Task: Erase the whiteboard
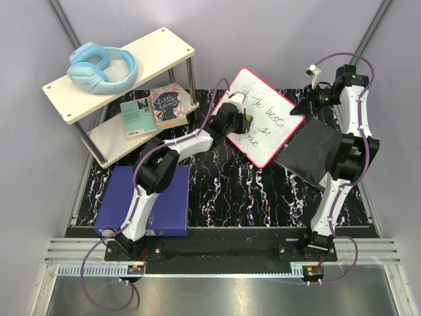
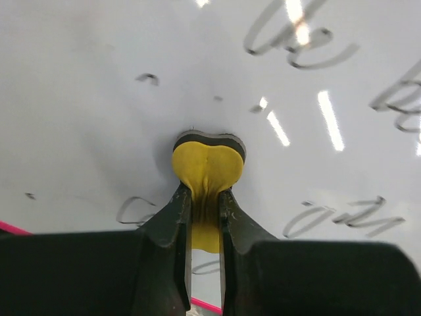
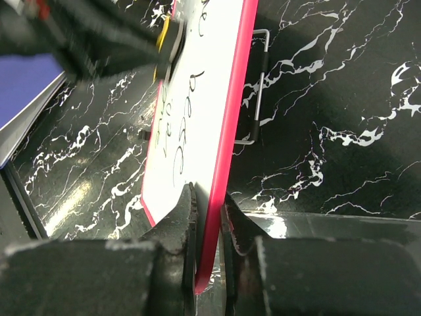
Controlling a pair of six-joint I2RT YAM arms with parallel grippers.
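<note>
My worktop (image 1: 223, 191) is black with white marbling. 3 things stand or lie on it: a blue-purple binder (image 1: 164, 204) near left, a dark grey flat thing at right, and a 2-tier shelf (image 1: 105, 141) far left. The whiteboard (image 1: 273, 122) is at far middle (touching the worktop or not, I cannot tell).

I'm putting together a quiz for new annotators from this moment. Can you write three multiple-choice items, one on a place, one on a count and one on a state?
1. Where do the headphones lie?
A) on the shelf's top board
B) on the binder
C) on the dark grey flat thing

2. How many books lie on the lower board?
A) one
B) two
C) four

3. What is the right gripper doing?
A) open above the dark grey flat thing
B) shut on the whiteboard edge
C) holding the eraser

Answers:
1 A: the blue headphones rest on the top board.
2 B: two books lie side by side there.
3 B: its fingers pinch the pink frame.
</note>
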